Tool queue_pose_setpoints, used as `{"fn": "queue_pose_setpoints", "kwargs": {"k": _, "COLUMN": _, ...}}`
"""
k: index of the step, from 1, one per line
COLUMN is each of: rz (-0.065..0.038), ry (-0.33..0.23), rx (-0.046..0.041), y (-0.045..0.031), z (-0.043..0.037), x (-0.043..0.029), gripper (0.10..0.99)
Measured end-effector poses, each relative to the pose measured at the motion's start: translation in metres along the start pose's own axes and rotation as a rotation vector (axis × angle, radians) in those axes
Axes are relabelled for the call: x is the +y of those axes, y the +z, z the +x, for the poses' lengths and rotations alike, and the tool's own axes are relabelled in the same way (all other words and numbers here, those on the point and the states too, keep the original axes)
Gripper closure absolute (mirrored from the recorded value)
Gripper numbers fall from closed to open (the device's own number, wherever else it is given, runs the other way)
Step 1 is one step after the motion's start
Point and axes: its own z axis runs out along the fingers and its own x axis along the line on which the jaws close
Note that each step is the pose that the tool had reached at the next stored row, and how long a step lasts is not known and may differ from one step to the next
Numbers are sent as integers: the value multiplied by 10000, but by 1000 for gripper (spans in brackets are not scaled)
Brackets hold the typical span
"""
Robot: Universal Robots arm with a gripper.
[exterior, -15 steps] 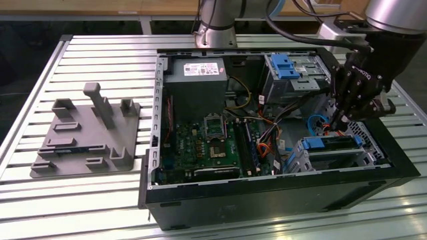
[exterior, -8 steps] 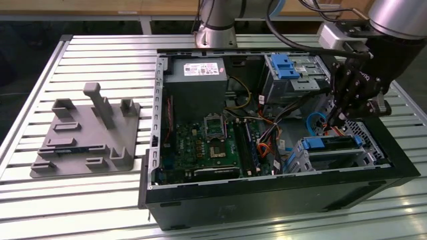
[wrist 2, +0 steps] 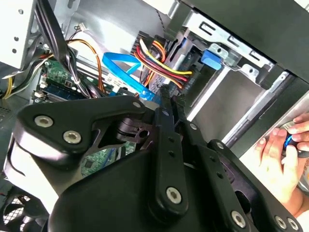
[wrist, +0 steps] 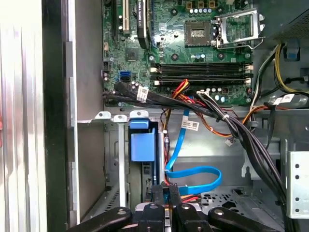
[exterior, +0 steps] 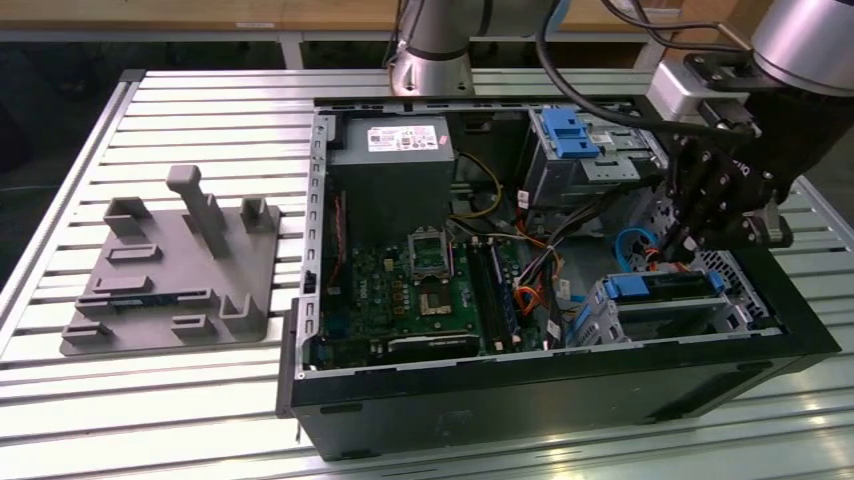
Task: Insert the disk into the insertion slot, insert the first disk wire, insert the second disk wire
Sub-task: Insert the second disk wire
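One disk (exterior: 663, 287), silver in its blue carrier, already lay seated in the perforated insertion slot (exterior: 627, 318) at the corner of the open computer case (exterior: 534, 390), on the exterior view's right. Just beside that slot, away from the motherboard (exterior: 414, 290), the tool (exterior: 681, 245) hung low inside the case, its black fingers (wrist: 166, 198) drawn close together. In the first wrist view they pinched at the end of the flat blue wire (wrist: 193, 174), which looped beside the blue carrier handle (wrist: 143, 145); the red, yellow and black power wires (wrist 2: 161, 60) lay close to the same spot, so I judged the tool narrow and gripping a plug, though which plug sat between the tips was hidden by the fingers themselves.

The step in hand looked like seating the first disk wire. To do it well, the plug should have met the disk's rear socket square, not tilted, and been pushed straight along the slot's length with steady, light force, the loop of wire kept free of the bundled black wires (wrist: 246, 140) beside the motherboard.

A person's hand (wrist 2: 285, 154) rested outside the case wall, near the slot.
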Motion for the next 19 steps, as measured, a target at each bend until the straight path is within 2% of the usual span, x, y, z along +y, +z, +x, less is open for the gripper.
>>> {"fn": "queue_pose_setpoints", "kwargs": {"k": 7, "rz": -15, "ry": 2, "rx": -432, "y": 23, "z": 126, "x": -7, "gripper": 925}}
{"fn": "queue_pose_setpoints", "kwargs": {"k": 10, "rz": -21, "ry": 3, "rx": -589, "y": 30, "z": 171, "x": -9, "gripper": 925}}
{"fn": "queue_pose_setpoints", "kwargs": {"k": 12, "rz": -22, "ry": 3, "rx": -626, "y": 33, "z": 175, "x": -9, "gripper": 925}}
{"fn": "queue_pose_setpoints", "kwargs": {"k": 19, "rz": -22, "ry": 3, "rx": -626, "y": 34, "z": 175, "x": -9, "gripper": 925}}
